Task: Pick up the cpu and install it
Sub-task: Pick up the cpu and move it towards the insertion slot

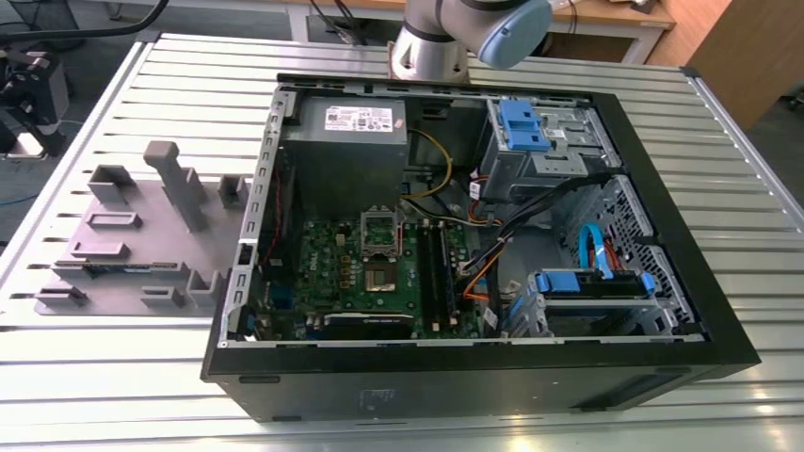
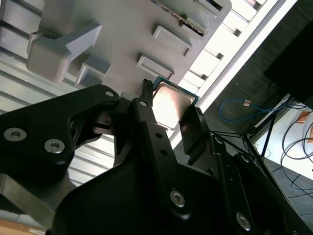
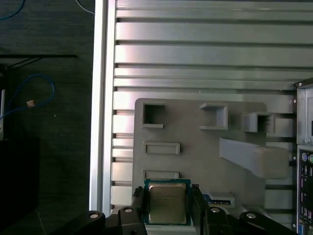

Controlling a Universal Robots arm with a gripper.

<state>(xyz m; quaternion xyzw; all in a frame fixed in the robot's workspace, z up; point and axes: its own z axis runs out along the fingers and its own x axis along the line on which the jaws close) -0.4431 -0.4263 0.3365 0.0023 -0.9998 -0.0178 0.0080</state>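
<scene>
1. You can see the robot arm's grey tube link [image 1: 434, 47] and its pale blue joint cap [image 1: 513, 33] at the far edge of the exterior view, behind the open black PC case [image 1: 477, 386].
2. The black two-finger gripper [image 3: 167, 209] hangs above the pale grey plastic holder tray [image 3: 195, 156]. The first wrist view looks straight down past it onto the tray and the ribbed aluminium table [image 3: 205, 54].
3. The gripper's black fingers [image 3: 139, 203] are closed in on the cpu [image 3: 167, 201], one pressed to each of two opposite edges, so the gripper is clamped on it.
4. The cpu is a small flat square chip with a pale silver-grey metal top and a thin green border around that lid. It sits level between the fingers, lid facing the camera.
5. In the second wrist view the lid catches a warm, bright glare.
6. The cpu looks large against the tray's moulded pockets, so you can take it as lifted clear of the tray rather than resting in it.
7. In the exterior view the tray lies on the table just beside the case, on the exterior view's left, and the green motherboard [image 1: 339, 254] lies exposed inside the case.
</scene>
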